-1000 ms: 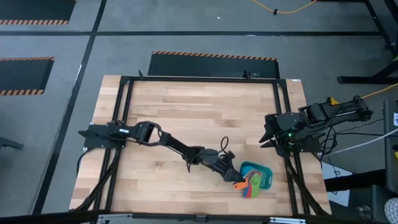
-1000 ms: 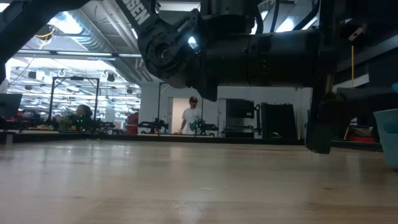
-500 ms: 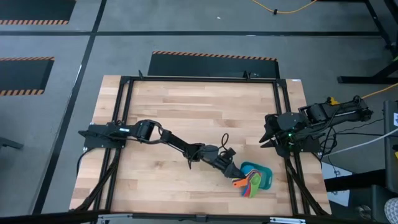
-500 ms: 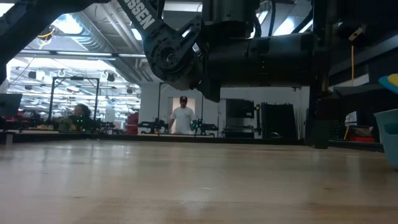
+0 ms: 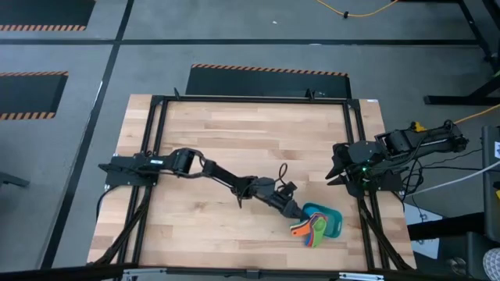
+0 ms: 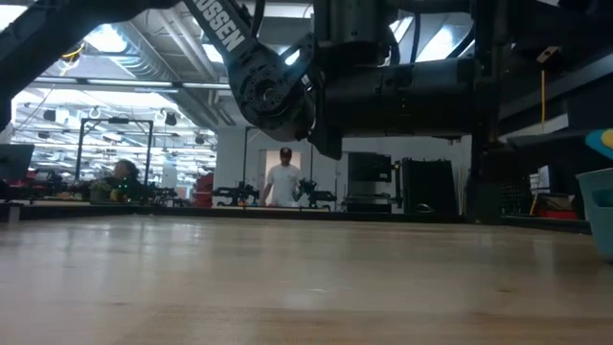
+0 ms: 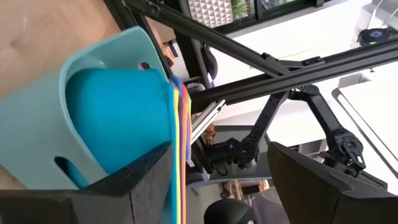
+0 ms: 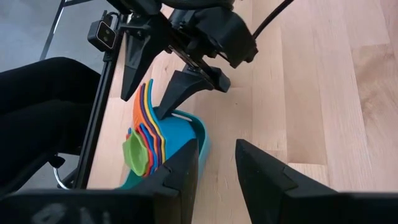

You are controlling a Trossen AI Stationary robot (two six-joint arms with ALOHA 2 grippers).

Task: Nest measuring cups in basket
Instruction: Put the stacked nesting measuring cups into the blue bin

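The basket (image 5: 326,219) sits near the worktop's front right corner with the measuring cups (image 5: 312,231) stacked inside — handles fanned outward. The left gripper (image 5: 298,211), fingers spread and empty, straddles those handles; the right gripper (image 5: 337,173) waits at the right edge — part open, empty.

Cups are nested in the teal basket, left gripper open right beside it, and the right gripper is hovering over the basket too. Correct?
Not quite. The right gripper waits at the table's right edge, away from the basket, as the high view shows. The rest holds: the cups sit stacked in the basket, with the left gripper open beside it.
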